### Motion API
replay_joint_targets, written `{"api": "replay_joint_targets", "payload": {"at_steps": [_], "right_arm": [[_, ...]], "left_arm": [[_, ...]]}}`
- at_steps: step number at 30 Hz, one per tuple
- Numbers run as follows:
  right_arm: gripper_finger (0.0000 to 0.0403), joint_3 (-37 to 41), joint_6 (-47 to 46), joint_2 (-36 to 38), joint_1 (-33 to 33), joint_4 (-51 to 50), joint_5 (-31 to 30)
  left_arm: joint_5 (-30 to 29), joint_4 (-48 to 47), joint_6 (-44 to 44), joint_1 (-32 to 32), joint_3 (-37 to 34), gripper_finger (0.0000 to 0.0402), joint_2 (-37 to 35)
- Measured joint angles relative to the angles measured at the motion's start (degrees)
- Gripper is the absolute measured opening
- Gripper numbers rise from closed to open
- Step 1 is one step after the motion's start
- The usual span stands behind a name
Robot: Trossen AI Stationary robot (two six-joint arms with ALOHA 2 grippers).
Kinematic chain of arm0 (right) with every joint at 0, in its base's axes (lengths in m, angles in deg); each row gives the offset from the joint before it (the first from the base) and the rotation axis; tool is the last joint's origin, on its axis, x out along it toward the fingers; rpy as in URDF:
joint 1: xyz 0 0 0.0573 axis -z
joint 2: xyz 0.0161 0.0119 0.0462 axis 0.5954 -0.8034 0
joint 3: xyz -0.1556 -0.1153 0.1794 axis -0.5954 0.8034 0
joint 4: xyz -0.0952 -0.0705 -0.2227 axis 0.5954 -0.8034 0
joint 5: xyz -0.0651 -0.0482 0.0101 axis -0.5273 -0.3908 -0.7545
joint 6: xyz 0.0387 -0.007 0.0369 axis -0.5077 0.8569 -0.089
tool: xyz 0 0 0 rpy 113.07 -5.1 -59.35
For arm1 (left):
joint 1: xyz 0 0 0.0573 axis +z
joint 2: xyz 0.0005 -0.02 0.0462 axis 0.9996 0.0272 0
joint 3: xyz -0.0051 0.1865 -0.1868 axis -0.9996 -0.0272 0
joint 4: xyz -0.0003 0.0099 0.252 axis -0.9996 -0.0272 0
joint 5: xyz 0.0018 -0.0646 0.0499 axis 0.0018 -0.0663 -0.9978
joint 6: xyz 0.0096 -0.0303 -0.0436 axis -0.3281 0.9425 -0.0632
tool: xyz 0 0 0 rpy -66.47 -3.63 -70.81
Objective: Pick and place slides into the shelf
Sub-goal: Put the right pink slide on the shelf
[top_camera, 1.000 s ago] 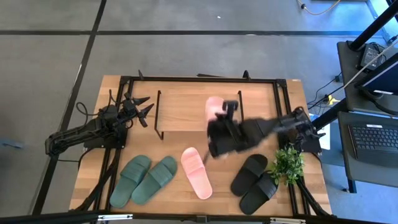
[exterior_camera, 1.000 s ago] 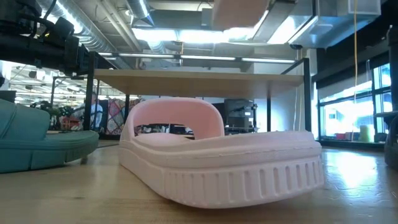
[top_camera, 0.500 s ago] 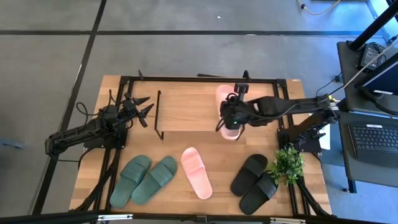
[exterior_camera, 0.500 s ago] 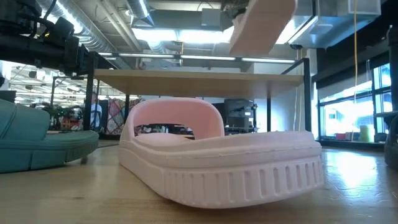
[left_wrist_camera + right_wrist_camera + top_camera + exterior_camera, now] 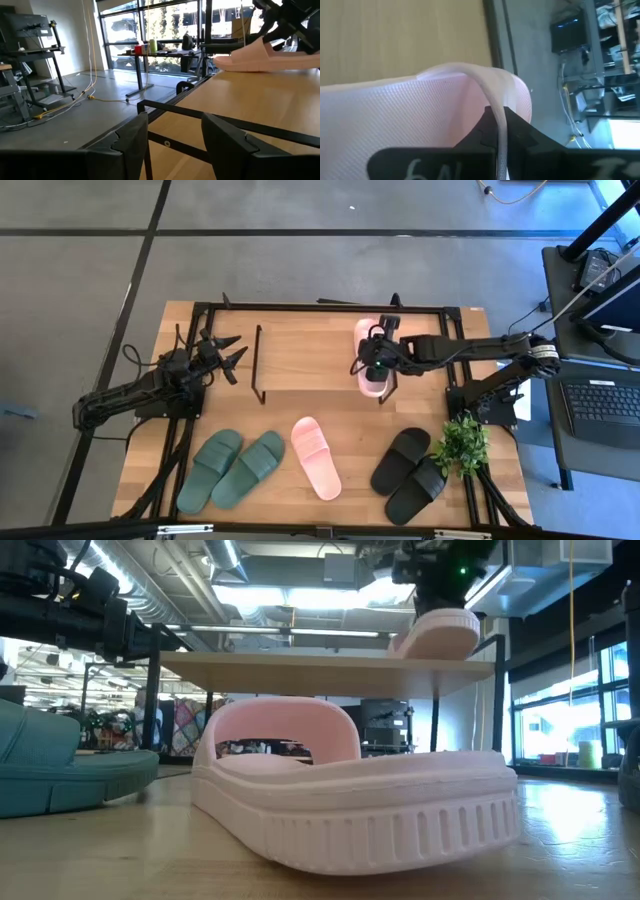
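Note:
One pale pink slide lies on the shelf's light wooden top board, and also shows in the low view and the left wrist view. My right gripper stands over it, shut on its strap. The other pink slide lies sole down on the table, between the dark green pair and the black pair. My left gripper waits open by the shelf's left side frame. My right gripper pinches the pink slide's wide strap between its two fingers, one on each face of the strap's edge. It comes from above, pointing down. The slide's sole rests on the shelf's top board, the near end slightly raised.
A small green potted plant stands at the table's right edge beside the black pair. The shelf's right side frame runs close to the held slide. Bare board lies to the left of the slide on the shelf top.
My right gripper has carried the pink slide toward the table's far edge and right, then down. The slide hung tilted above the shelf half a second ago; now it lies on the top board. The gripper has stayed shut on the strap.

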Motion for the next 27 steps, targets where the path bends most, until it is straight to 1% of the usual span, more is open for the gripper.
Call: {"api": "replay_joint_targets", "payload": {"at_steps": [10, 17, 27], "right_arm": [[0.0012, 1.4, 1.2, 0.0, 1.0, 1.7, -0.1], [0.0047, 1.4, 1.3, 0.0, 1.0, 1.7, 0.0], [0.0055, 1.4, 3.0, 0.0, 0.9, 1.6, 0.1]], "left_arm": [[0.0, 0.0, 0.0, 0.0, 0.0, 0.0179, 0.0], [0.0, 0.0, 0.0, 0.0, 0.0, 0.0179, 0.0], [0.0, 0.0, 0.0, 0.0, 0.0, 0.0179, 0.0]]}}
